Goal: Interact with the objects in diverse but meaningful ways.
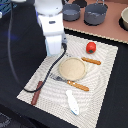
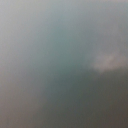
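We see the white robot arm low over the pale woven placemat, near its far edge. Its jaws are hidden, so we cannot tell their state. The red tomato-like ball sits near the mat's far corner. The white-and-blue fish-like piece lies near its front edge, the dark brown sausage-like stick near its other front corner. The round tan plate is mid-mat. The wrist view is a grey-teal blur.
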Motion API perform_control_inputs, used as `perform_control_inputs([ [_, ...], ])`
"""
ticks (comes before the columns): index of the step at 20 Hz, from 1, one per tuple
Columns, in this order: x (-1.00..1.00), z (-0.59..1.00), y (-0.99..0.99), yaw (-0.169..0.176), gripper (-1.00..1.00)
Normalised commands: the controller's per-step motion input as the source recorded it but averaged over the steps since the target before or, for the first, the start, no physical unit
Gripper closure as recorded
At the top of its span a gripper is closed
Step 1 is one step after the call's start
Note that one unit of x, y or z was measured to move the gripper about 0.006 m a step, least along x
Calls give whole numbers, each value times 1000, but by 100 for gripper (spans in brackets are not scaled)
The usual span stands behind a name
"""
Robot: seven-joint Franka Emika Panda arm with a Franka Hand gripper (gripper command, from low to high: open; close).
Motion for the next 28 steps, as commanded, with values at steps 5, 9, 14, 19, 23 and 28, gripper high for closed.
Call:
perform_control_inputs([
  [5,-6,-187,75,26,100],
  [9,-134,-374,121,50,100],
  [14,-139,-415,42,42,100],
  [19,-41,49,0,19,100],
  [23,-210,971,98,-19,-100],
  [28,-246,1000,216,-1,-100],
])
